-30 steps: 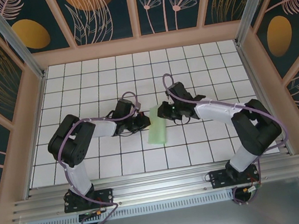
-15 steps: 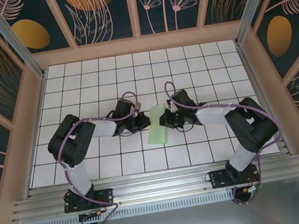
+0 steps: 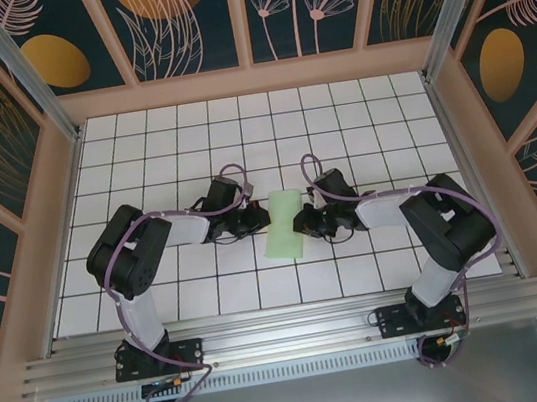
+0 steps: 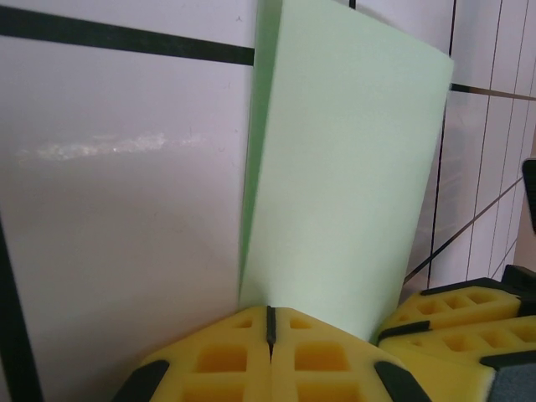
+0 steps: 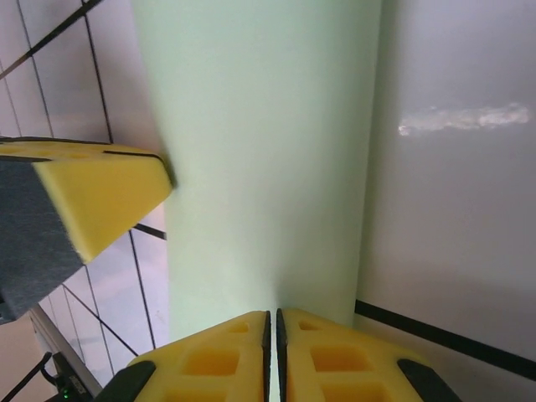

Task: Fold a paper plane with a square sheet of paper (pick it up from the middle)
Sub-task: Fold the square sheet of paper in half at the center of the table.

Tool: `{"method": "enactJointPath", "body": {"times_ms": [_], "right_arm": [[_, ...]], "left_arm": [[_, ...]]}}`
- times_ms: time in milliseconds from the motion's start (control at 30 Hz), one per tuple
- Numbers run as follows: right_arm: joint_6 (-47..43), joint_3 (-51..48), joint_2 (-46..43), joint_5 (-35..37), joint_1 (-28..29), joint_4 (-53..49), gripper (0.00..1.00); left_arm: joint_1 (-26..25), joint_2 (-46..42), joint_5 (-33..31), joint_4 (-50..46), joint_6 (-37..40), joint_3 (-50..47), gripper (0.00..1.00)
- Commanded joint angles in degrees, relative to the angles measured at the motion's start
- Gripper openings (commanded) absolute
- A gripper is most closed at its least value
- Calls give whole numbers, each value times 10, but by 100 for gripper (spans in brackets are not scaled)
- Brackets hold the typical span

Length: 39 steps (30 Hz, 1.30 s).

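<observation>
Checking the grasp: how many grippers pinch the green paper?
1. The left gripper is shut on the left edge of the green paper, the right gripper slightly open at its right edge.

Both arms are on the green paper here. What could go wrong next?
1. Only the left gripper appears to pinch the thin folded paper, with the right gripper slightly open at the opposite edge; pulling could tear it or slip it free.
2. Their yellow pads sit close together, so a small inward move may make them collide.
</observation>
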Motion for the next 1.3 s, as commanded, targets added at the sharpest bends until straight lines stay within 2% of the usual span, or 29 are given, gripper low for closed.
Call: {"method": "enactJointPath", "body": {"times_ms": [0, 300, 600, 933, 1067, 1267], "right_arm": [[-2, -20, 19, -4, -3, 12, 14], [-4, -16, -11, -2, -3, -7, 14], [30, -27, -46, -70, -3, 57, 14], [33, -72, 2, -56, -3, 71, 12], [21, -66, -14, -40, -3, 41, 12], [26, -47, -51, -64, 5, 38, 12]], "left_arm": [[-1, 44, -49, -52, 25, -4, 0], [-1, 44, -51, -56, 27, -3, 0], [-1, 43, -49, -56, 29, -2, 0], [-1, 45, -49, -56, 30, 0, 0], [-1, 45, -49, -58, 30, 0, 0], [-1, 44, -49, -58, 31, 0, 0]]}}
